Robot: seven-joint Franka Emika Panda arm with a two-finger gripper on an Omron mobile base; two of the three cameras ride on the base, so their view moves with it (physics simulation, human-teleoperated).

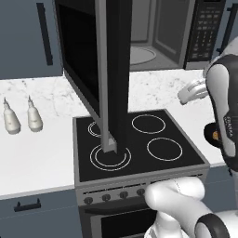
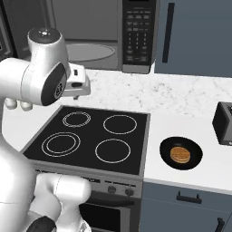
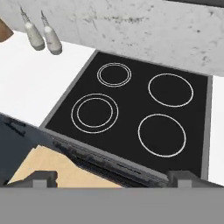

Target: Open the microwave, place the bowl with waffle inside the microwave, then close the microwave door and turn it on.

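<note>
Overhead in the left base view, the microwave (image 1: pixel 153 37) hangs above the counter with the microwave door (image 1: pixel 100 69) swung wide toward the camera, its grey edge and black glass reaching down in front of the stove (image 1: pixel 139 144). The grey cavity and round turntable (image 1: pixel 139 55) lie exposed; the black keypad strip (image 1: pixel 207 32) sits at the right. Two small pale bottles (image 1: pixel 21 118) stand upright side by side on the white counter (image 1: pixel 37 158), left of the stove. The white arm rises at the right edge. Right base view: the bowl with waffle (image 2: pixel 181 153) sits on the counter just right of the stove (image 2: pixel 90 138), upright, the orange-brown waffle (image 2: pixel 180 154) lying flat inside. A dark toaster-like box (image 2: pixel 223 123) stands near it at the right edge. The microwave cavity and keypad show at the top; the arm's wrist and hand stand over the stove's left side. Hand view: the gripper (image 3: pixel 111 177) looks down on the four-ring stove (image 3: pixel 131 109), its two dark fingertips (image 3: pixel 43 177) spread far apart at the bottom edge with nothing between them. The two bottles (image 3: pixel 43 37) show at the upper left, beside the stove.
</note>
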